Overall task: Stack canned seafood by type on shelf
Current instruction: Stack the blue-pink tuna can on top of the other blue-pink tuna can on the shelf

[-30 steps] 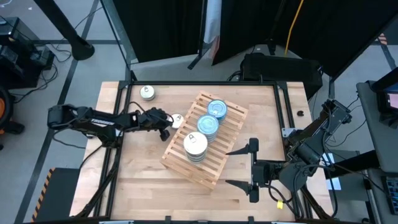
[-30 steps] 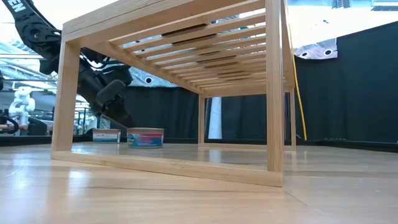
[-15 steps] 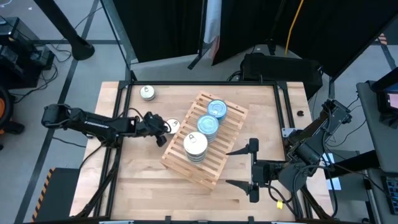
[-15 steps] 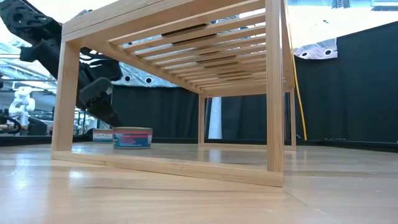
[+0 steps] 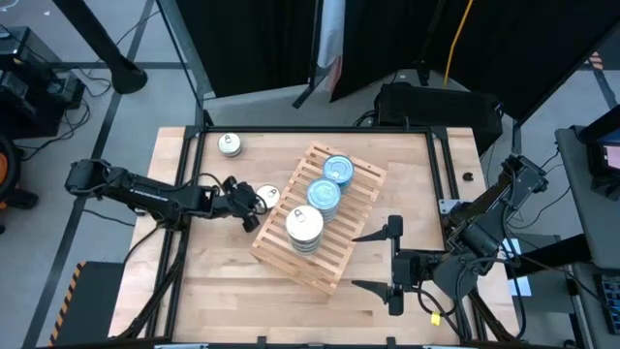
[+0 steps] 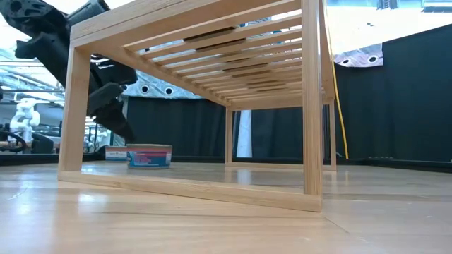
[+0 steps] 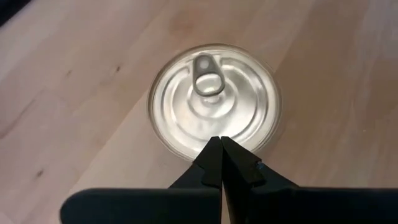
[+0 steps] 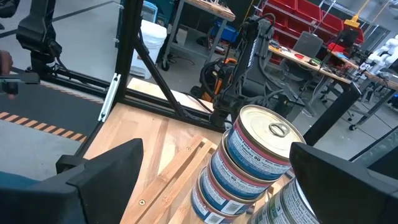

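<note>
step: fetching loose silver tin (image 5: 268,195) on tabletop (image 5: 232,291) beside shelf (image 5: 334,271) | left end effector (image 5: 254,201) pressed together, over tin's rim, holds nothing | right end effector (image 5: 393,268) spread, waiting near shelf | next: spread fingers, straddle tin, lift onto the silver-top stack (image 5: 304,227)

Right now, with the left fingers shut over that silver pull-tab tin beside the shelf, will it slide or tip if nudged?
The tin is flat, low and wide, so it should slide, not tip. Its smooth metal top may let the shut left gripper skid off. The wooden table looks smooth, so it probably offers little resistance.
</note>
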`<state>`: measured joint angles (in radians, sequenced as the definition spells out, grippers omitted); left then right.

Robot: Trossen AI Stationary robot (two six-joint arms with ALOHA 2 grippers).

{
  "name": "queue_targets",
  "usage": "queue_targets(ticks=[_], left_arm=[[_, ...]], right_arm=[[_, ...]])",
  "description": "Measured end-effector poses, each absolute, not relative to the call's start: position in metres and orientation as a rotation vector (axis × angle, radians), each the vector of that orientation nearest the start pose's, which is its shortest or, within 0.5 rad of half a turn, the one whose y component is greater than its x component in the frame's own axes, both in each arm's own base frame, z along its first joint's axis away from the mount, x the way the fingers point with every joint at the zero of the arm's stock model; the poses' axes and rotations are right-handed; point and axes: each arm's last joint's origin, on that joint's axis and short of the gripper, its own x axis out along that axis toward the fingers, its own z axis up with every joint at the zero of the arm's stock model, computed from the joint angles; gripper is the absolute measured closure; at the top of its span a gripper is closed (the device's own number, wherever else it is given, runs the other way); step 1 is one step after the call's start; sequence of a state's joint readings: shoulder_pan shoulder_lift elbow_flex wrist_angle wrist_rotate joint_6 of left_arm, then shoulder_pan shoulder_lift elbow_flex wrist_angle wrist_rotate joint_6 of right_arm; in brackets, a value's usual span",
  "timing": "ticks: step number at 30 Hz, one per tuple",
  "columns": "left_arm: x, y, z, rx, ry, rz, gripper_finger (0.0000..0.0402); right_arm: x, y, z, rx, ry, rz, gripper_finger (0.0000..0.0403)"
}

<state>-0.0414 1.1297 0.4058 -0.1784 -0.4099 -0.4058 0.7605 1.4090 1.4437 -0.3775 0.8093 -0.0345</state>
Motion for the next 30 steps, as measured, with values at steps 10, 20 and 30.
queue_targets(ticks=[10,20,30], left_arm=[[0.186,0.004,0.149,-0.180,0.828,0.552,0.0400],[0.181,0.005,0.147,-0.190,0.863,0.599,0.0400],[0.178,0.001,0.145,-0.236,0.884,0.621,0.0400]], right_arm=[[0.234,0.194,0.403,-0.265,0.244,-0.044,0.0007],[0.234,0.194,0.403,-0.262,0.245,-0.042,0.0007],[0.233,0.193,0.402,-0.256,0.254,-0.044,0.0007]])
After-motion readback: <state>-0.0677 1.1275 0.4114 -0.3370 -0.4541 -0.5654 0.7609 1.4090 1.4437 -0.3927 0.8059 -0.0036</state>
